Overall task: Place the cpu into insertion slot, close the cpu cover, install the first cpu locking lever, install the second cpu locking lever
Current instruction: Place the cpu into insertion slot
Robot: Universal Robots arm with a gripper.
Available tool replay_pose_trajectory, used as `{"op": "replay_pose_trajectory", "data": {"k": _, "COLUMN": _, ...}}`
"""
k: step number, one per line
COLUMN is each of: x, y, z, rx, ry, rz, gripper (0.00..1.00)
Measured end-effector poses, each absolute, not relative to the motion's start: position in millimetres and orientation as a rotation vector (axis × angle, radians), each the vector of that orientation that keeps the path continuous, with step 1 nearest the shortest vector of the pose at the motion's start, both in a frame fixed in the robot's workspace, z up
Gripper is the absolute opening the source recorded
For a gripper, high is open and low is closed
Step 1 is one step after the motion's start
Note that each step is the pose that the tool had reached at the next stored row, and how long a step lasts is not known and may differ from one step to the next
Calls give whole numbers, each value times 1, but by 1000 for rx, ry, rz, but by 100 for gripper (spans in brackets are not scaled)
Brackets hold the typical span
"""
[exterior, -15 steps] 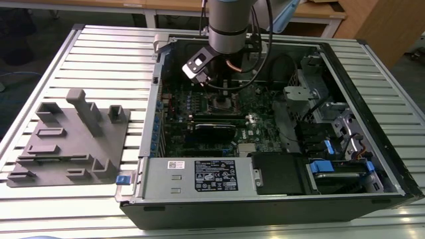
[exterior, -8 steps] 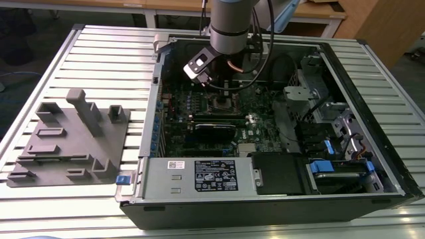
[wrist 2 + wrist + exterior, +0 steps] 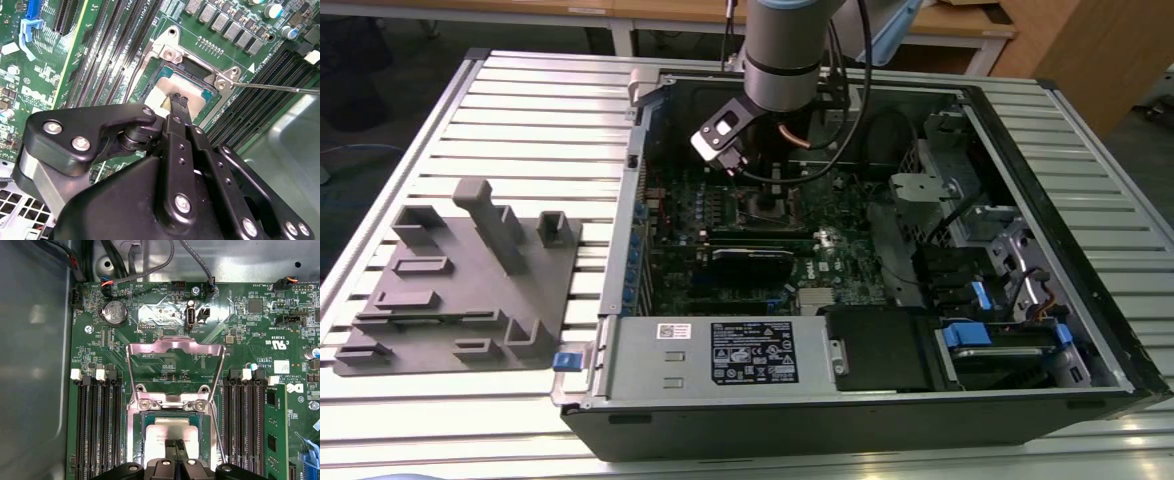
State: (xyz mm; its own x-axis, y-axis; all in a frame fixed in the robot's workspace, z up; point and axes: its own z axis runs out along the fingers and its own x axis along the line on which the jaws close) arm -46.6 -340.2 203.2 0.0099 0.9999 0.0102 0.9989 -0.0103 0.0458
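Observation:
The cpu (image 3: 167, 429) lies flat in the insertion slot (image 3: 134, 437), its pale metal face up. The same cpu (image 3: 159, 93) sits just ahead of the black fingers in the second wrist view. My gripper (image 3: 176, 445) hangs right over it, fingers together, tips at or just above the chip's face. The gripper (image 3: 178, 99) holds nothing between its fingers. The cpu cover (image 3: 175, 344) stands swung open behind the slot, green board showing through its cut-out. A thin locking lever (image 3: 280, 88) sticks out free beside the slot. In the exterior view the arm (image 3: 781, 60) reaches down into the open case over the slot (image 3: 770, 205).
Rows of black memory slots (image 3: 97, 430) flank the socket on both sides. Cables (image 3: 125, 260) hang near the case wall. A grey power supply box (image 3: 720, 355) fills the case's near side. A grey fixture block (image 3: 467, 280) stands on the slatted table at the exterior view's left.

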Motion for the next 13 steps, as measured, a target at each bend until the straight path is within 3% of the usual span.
{"op": "replay_pose_trajectory", "data": {"k": 13, "x": -47, "y": -340, "z": 200, "rx": 2214, "ry": 2192, "rz": 62, "gripper": 11}}
